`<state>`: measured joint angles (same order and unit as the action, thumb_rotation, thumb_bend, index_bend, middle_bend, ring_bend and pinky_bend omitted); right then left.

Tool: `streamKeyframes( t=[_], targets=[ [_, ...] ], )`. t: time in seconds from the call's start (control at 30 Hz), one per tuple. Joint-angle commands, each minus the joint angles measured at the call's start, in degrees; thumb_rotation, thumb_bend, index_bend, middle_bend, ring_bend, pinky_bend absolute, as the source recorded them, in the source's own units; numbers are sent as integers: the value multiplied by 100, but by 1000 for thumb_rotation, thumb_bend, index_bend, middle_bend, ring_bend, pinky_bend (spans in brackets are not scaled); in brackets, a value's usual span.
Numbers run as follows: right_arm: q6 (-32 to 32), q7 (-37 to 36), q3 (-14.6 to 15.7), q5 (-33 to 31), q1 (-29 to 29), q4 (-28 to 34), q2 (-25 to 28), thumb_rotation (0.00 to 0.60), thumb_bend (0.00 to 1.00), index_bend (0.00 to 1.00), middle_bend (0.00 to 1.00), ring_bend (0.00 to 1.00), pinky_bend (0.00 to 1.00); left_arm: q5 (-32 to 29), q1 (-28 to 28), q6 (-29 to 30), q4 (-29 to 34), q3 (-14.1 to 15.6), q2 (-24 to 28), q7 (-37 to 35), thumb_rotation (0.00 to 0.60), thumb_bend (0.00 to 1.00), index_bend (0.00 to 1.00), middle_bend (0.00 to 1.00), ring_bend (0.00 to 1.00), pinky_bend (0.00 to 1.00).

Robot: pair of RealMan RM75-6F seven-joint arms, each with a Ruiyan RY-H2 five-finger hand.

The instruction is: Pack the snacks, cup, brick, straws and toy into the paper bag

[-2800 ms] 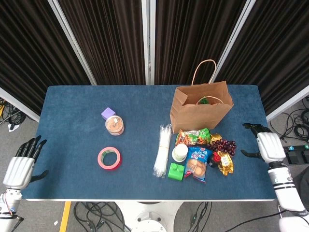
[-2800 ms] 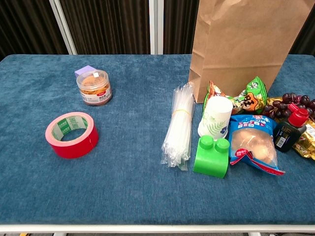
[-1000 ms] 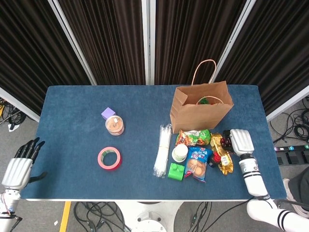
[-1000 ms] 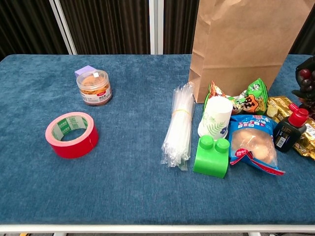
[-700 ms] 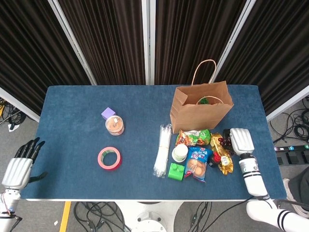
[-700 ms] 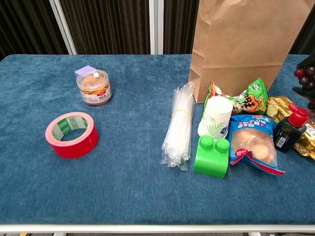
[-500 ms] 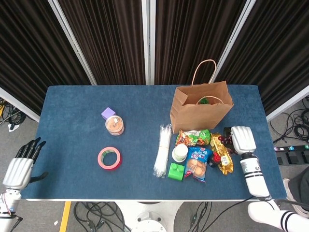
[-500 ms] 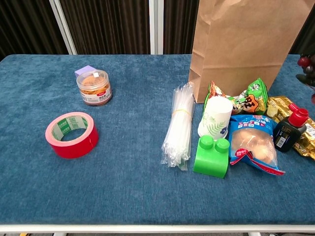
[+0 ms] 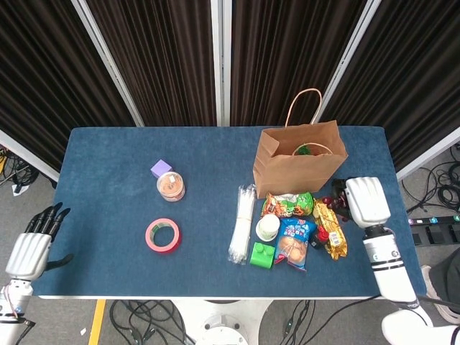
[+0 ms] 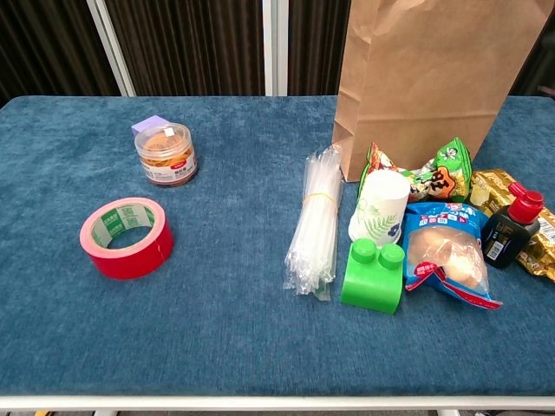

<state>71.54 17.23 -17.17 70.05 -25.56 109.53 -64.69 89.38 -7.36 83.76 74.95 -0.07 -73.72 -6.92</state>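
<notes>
The brown paper bag (image 9: 298, 164) (image 10: 425, 78) stands open at the back right, with something green inside. In front of it lie a green snack bag (image 9: 287, 203) (image 10: 429, 178), a paper cup (image 9: 268, 227) (image 10: 379, 206), a blue snack packet (image 9: 293, 243) (image 10: 447, 256), a green brick (image 9: 262, 255) (image 10: 375, 276) and a bundle of clear straws (image 9: 242, 223) (image 10: 315, 221). My right hand (image 9: 366, 201) hovers right of the bag and holds a dark red grape toy (image 9: 333, 203). Off the table's left edge, my left hand (image 9: 32, 248) is open and holds nothing.
A gold packet (image 9: 333, 241) (image 10: 539, 247) and a small dark bottle with a red cap (image 9: 320, 236) (image 10: 512, 224) lie at the right. A red tape roll (image 9: 162, 235) (image 10: 127, 237), a snack jar (image 9: 171, 186) (image 10: 166, 153) and a purple cube (image 9: 161, 169) (image 10: 152, 124) sit at the left.
My right hand came in over the table, took the grape toy and lifted it; the grapes have risen out of the chest view. The left hand barely moved.
</notes>
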Motion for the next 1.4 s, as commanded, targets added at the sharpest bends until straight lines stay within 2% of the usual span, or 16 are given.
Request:
streamKeyframes(
  t=[0.03,0.13,0.23,0.4,0.57,0.77,0.87,1.07,1.27,1.4],
  targets=[
    [363,638,-736,-378,-110,1319,1047,600,462,922,805,722,868,28,-12,17,51,-1,24,22,600,183,114,105,9,136],
    [479,900,-1191,-803,-327,1635,1389,600,463,923,807,723,869,45,-33,2,117,2,37,76,600,183,114,105,9,136],
    [542,1127,-1555,-1272,-648,1637,1507,600,460,927,810,726,871,45,-46,-37,162,17,56,136,600,184,114,105,9,136],
    [569,1707,-1793,-1824,-1449,813,1127,600,458,929,810,726,871,-8,-63,-69,241,-11,95,217,600,184,114,105,9,137],
    [504,2009,-1653,-1917,-2115,-185,446,600,459,930,809,726,871,-90,-63,-117,238,-32,116,233,600,183,114,105,9,136],
    [401,2096,-1304,-1822,-2687,-1516,-485,600,457,931,808,727,871,-148,-60,-185,176,-20,157,196,600,184,114,105,9,136],
    [271,1984,-1132,-1804,-2842,-2174,-910,600,457,931,806,726,871,-173,-37,-162,108,-27,184,119,600,183,114,105,9,137],
    [-34,1543,-993,-1838,-3069,-3347,-1630,600,455,932,802,726,871,-220,-6,-156,-79,-37,202,-45,600,184,114,105,9,137],
    [-289,1221,-939,-1823,-3194,-4076,-2046,600,428,935,798,726,871,-267,-5,-208,-244,-45,155,-191,600,183,114,105,9,137],
    [-479,1165,-906,-1930,-3186,-4198,-2148,600,402,923,784,724,869,-248,-13,-231,-320,-29,102,-223,600,183,114,105,9,137]
  ],
)
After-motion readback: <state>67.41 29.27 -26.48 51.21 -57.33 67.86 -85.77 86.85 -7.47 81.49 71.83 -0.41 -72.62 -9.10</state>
